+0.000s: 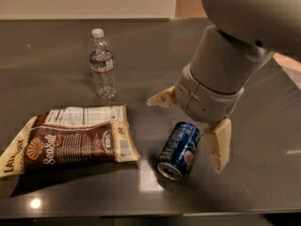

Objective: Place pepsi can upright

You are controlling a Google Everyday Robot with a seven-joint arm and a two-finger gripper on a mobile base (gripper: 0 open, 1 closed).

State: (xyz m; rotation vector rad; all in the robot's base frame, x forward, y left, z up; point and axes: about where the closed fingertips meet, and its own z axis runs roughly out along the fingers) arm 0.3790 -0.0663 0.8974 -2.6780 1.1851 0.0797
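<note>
The tool (184,136), hovering over the pepsi can (178,150), is near its far end; the snack bag (70,145) is running off the left edge

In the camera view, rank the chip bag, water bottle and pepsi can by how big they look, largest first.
1. chip bag, clearly largest
2. water bottle
3. pepsi can
The bottle stands farther back and the can lies nearer, so 2 and 3 are unsure. The gripper hangs just above the can, jaws open.
</note>
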